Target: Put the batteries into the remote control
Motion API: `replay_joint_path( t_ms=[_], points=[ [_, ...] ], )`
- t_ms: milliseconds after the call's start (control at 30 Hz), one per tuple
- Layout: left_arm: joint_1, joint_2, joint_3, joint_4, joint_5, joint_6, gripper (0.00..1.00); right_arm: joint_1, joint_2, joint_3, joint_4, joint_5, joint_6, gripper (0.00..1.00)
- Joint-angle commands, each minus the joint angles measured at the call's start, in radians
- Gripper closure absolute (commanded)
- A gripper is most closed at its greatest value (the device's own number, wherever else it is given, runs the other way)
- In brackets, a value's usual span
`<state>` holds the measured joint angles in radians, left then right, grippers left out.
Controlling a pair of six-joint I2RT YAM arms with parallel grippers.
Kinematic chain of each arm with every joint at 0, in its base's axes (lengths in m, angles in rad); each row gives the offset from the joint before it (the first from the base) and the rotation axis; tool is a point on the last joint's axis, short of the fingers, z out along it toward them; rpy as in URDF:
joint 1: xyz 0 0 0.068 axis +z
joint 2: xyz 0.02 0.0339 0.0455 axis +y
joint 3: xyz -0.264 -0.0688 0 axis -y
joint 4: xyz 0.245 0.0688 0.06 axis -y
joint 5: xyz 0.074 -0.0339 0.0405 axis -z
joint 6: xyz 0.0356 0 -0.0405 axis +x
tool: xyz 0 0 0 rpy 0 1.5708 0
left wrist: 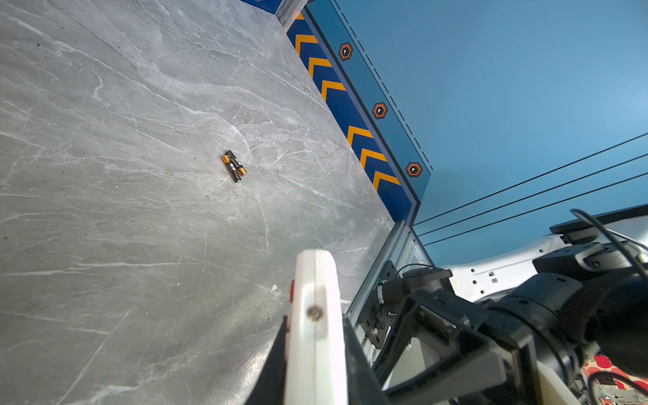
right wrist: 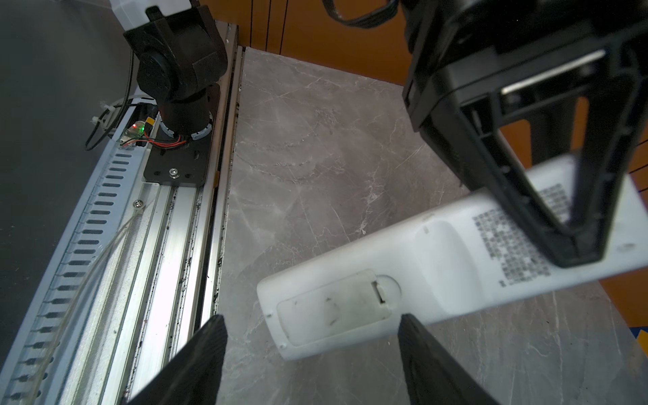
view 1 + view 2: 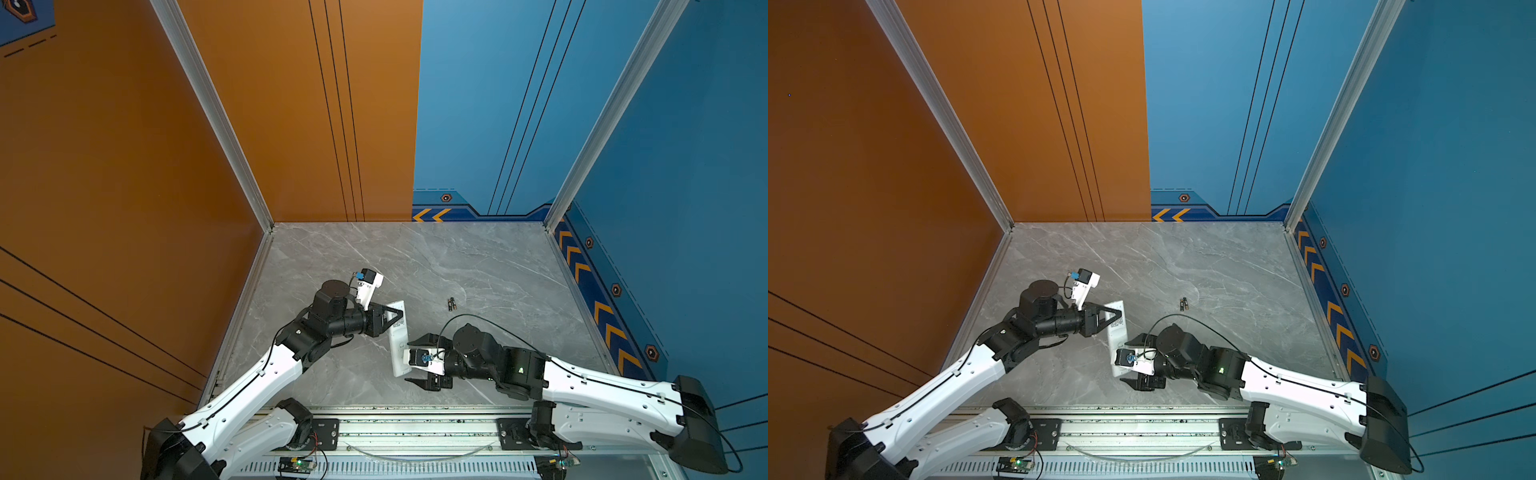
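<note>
The white remote control (image 3: 400, 336) (image 3: 1118, 334) is held off the marble table, its far, labelled part pinched in my left gripper (image 3: 394, 320) (image 3: 1113, 320) (image 2: 575, 245), which is shut on it. The left wrist view looks along the remote's edge (image 1: 315, 308) between the left gripper (image 1: 315, 368) fingers. Its plain back (image 2: 438, 252) faces the right wrist camera, with the battery cover (image 2: 336, 308) closed at the near end. My right gripper (image 3: 411, 361) (image 3: 1126, 361) (image 2: 312, 319) stands open astride that end, not touching it. The batteries (image 3: 451, 304) (image 3: 1184, 304) (image 1: 234, 166) lie side by side on the table beyond.
An aluminium rail (image 3: 415, 432) (image 2: 175, 228) carrying both arm bases runs along the table's front edge. Orange wall (image 3: 124, 166) closes the left side and the back's left half, blue wall (image 3: 685, 208) the right and the rest of the back. Grey marble table (image 3: 478, 266) stretches around the batteries.
</note>
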<state>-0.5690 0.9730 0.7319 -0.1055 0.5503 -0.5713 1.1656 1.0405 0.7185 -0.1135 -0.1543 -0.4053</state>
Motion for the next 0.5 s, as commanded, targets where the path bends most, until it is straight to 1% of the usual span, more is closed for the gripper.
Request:
replay_joint_path(
  t_ms=[0, 467],
  points=[
    [-0.005, -0.002, 0.032, -0.005, 0.033, 0.021, 1.00, 0.017, 0.025, 0.037, -0.023, -0.001, -0.025, 0.26],
    [-0.021, 0.018, 0.045, -0.003, 0.058, 0.025, 1.00, 0.035, 0.061, 0.038, 0.025, 0.063, -0.037, 0.28]
  ],
)
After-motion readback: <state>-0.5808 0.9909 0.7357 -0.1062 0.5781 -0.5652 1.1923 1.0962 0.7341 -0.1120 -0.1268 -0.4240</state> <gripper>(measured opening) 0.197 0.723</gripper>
